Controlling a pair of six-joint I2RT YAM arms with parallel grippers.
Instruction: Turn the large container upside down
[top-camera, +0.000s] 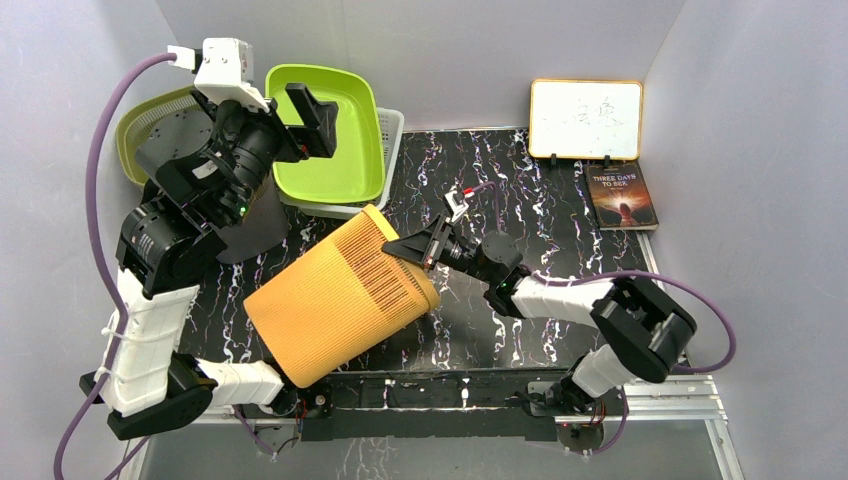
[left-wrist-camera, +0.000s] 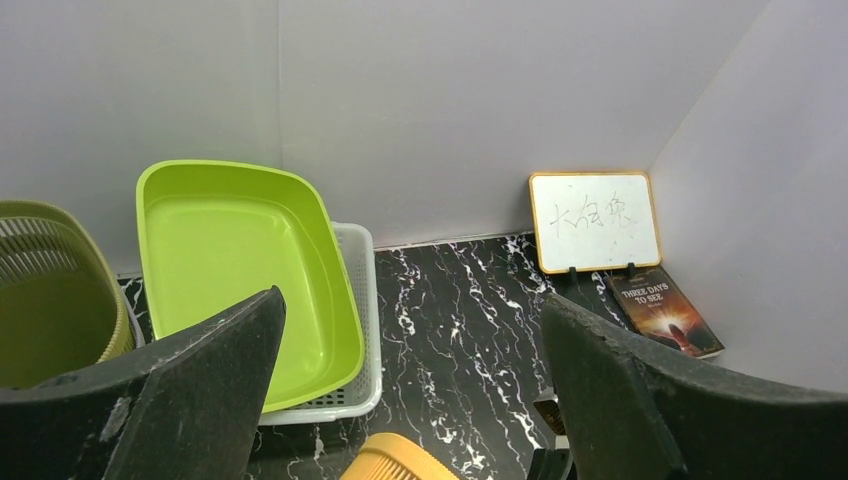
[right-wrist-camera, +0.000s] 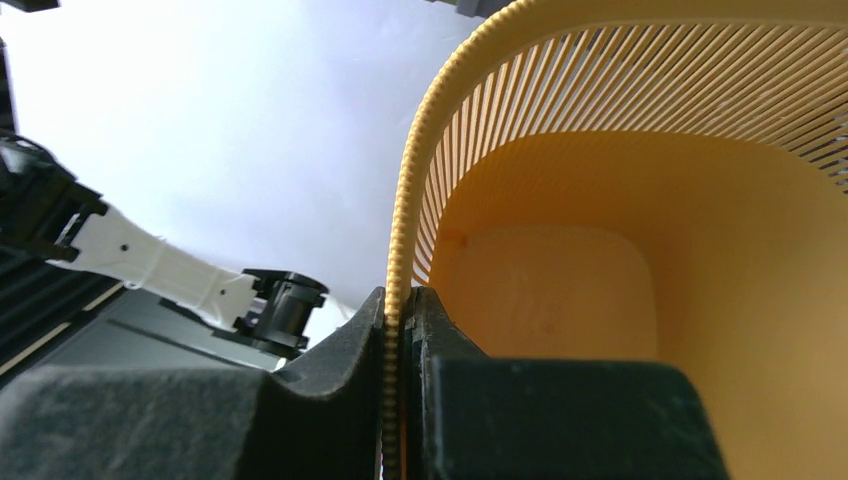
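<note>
The right gripper's (top-camera: 428, 243) jaws are clamped together on the rim of the orange basket (top-camera: 335, 300). The right wrist view shows the thin ribbed edge pinched between the two black fingers (right-wrist-camera: 330, 350), one outside the wall and one inside. The left gripper (left-wrist-camera: 410, 300) has its jaws wide apart with nothing between them. It is raised over the far left of the table (top-camera: 520, 180), well apart from the basket.

The basket is the large container. It sits left of centre towards the near edge and is tipped well over on its side. Its open mouth faces right and slightly far, and its closed base points near and left. The pictures do not show whether its lower wall rests on the table or is lifted off it.

By my reckoning the turn is about half done: the mouth is off vertical but not yet facing down. What is left is to roll the rim on over until the mouth meets the table and the base is on top, then let go.

Far left of the basket, a bright green tray (top-camera: 325, 140) sits in a white crate (top-camera: 392, 125). An olive basket (top-camera: 135, 130) stands to the left of it in the corner. A whiteboard (top-camera: 585, 120) leans on the far wall to the right, with a book (top-camera: 622, 195) lying just in front of it.
</note>
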